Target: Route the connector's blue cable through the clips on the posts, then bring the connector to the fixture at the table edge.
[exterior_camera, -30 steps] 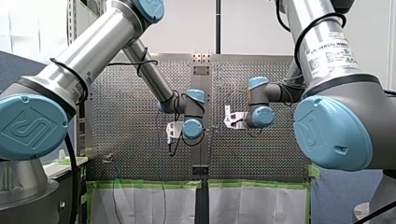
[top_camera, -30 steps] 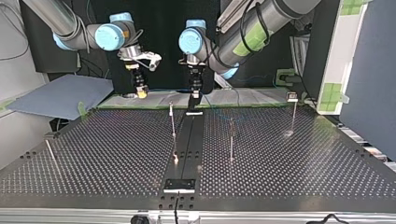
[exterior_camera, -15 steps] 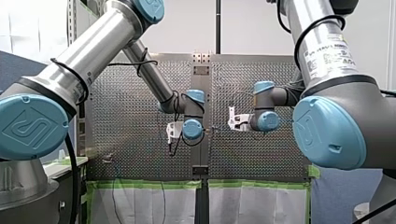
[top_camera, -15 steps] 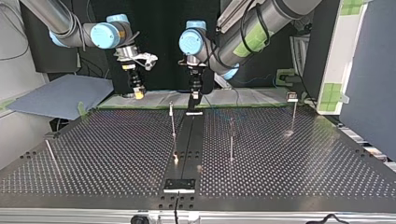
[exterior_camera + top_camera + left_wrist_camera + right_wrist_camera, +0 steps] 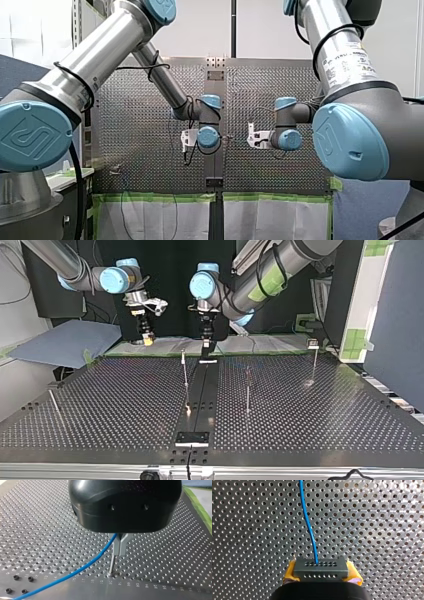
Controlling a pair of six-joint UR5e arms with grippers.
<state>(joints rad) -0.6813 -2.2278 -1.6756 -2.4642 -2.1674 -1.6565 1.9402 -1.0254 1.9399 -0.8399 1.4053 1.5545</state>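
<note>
The connector [image 5: 320, 566] is clamped between the yellow pads [image 5: 290, 569] of my right hand [image 5: 321, 573], its blue cable [image 5: 308, 522] leading away. My left hand's [image 5: 207, 346] grip cannot be told.

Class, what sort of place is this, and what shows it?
Probably a robotics lab bench: my left arm and my right arm over a perforated table with thin posts, handling a blue cable.

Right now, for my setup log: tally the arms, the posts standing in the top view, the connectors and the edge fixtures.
Arms: 2
Posts: 4
Connector: 1
Fixture: 1
Total: 8
</note>
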